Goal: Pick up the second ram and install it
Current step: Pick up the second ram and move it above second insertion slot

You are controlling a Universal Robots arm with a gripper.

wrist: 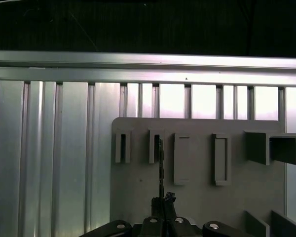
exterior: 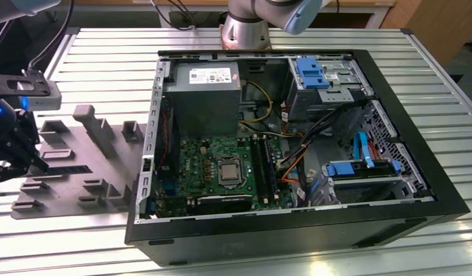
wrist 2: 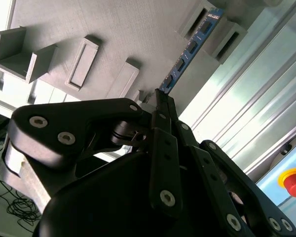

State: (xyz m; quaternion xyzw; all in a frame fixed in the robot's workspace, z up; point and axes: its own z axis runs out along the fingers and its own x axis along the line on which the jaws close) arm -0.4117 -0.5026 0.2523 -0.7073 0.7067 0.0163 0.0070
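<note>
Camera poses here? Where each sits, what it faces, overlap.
Second wrist view: beside the gripper, looking along it at the memory stick in its fingers, above the grey tray.
First wrist view: behind the gripper, facing tray and slatted table.
Exterior view: high, angled down at the open computer case; arm base shows.
Shared: tray in all three.

- This looks like a robotics lab or workshop: a ribbed aluminium table (exterior: 105, 52) has a robot arm's base (exterior: 247, 29) standing at its edge.
- An opened computer case (exterior: 297, 230) lies on the table beside a grey moulded tray (exterior: 67, 135).
- A red stop button (wrist 2: 293, 180) sits nearby.
</note>
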